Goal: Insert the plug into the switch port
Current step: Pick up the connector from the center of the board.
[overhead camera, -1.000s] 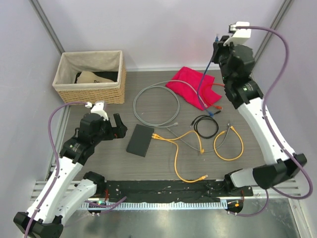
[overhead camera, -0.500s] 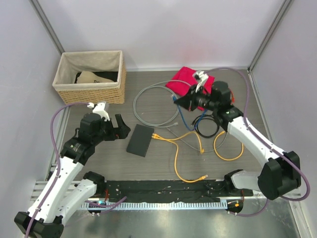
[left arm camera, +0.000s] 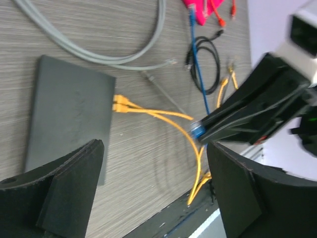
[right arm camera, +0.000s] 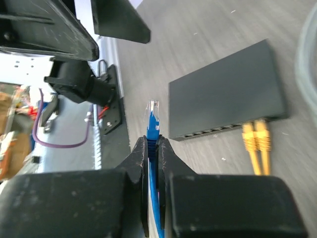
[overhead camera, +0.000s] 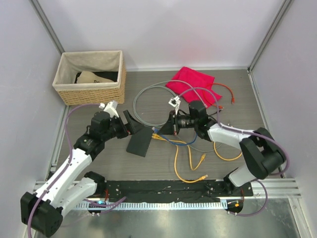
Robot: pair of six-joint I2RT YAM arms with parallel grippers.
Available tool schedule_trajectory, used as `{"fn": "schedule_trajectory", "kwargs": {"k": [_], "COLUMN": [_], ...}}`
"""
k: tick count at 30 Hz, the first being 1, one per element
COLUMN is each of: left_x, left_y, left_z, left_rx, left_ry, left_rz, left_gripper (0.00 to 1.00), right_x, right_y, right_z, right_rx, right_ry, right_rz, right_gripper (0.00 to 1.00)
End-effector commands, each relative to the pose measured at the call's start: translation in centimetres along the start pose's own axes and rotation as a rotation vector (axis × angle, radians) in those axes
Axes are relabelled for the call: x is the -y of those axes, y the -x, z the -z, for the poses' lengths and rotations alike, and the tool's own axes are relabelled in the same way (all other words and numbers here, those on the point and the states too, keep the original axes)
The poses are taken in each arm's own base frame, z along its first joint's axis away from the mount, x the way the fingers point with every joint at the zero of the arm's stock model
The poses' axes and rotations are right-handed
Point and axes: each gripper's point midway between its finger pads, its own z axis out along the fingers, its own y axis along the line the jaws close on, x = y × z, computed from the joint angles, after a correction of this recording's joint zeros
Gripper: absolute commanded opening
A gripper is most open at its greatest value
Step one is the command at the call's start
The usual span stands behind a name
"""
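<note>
- the switch (overhead camera: 140, 141) lies flat, port row facing right; two yellow plugs (right arm camera: 257, 136) fill its far-end sockets
- right gripper (right arm camera: 152, 148) pinches the blue cable (left arm camera: 197, 69) behind its plug (right arm camera: 152, 110), still well above the table; level it at a free socket; push straight
- left gripper (left arm camera: 153, 188) hangs wide open over the switch's far end; could brace the box

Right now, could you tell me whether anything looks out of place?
Nothing damaged or spilled. The flat dark grey switch box lies at a slant beside a loose tangle of yellow, grey and black cables.
</note>
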Motion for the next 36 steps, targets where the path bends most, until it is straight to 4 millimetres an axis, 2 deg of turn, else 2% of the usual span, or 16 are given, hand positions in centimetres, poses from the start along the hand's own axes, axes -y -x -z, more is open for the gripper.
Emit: {"fn": "schedule_trajectory", "kwargs": {"k": [1, 7, 12, 21, 28, 31, 32, 34, 35, 36], "left_x": [3.4, 2.5, 1.7, 1.5, 1.7, 1.7, 1.5, 1.4, 1.2, 1.1], "left_y": [1.8, -0.1, -1.5, -2.6, -4.1, -4.5, -4.6, -4.5, -4.3, -4.2], "left_z": [-1.5, -4.1, -5.5, -6.1, -6.6, -6.6, -6.6, -6.4, -6.3, -6.2], "left_rx": [0.063, 0.029, -0.006, -0.019, -0.060, -0.073, -0.072, -0.064, -0.050, -0.044], "left_ry": [-0.120, -0.036, 0.016, 0.040, 0.056, 0.063, 0.071, 0.083, 0.095, 0.104], "left_rz": [0.069, 0.161, 0.222, 0.275, 0.280, 0.285, 0.286, 0.297, 0.301, 0.311], "left_gripper": [0.87, 0.75, 0.64, 0.44, 0.39, 0.30, 0.23, 0.15, 0.05, 0.01], "right_x": [-2.0, -1.3, -1.0, -0.6, -0.2, -0.1, -0.1, 0.2, 0.3, 0.5], "right_y": [-0.2, -1.2, -1.6, -1.8, -1.8, -1.9, -1.9, -2.1, -2.1, -2.0], "right_z": [-1.4, -2.8, -3.3, -3.8, -4.0, -4.1, -4.1, -4.2, -4.2, -4.1], "right_rx": [0.032, 0.023, 0.019, 0.021, 0.023, 0.020, 0.020, 0.017, 0.017, 0.020], "right_ry": [0.147, 0.170, 0.179, 0.171, 0.154, 0.149, 0.147, 0.131, 0.119, 0.107], "right_rz": [0.024, 0.014, 0.021, 0.029, 0.040, 0.041, 0.048, 0.051, 0.056, 0.096], "right_gripper": [0.01, 0.01, 0.01, 0.01, 0.01, 0.01, 0.01, 0.01, 0.04, 0.09]}}
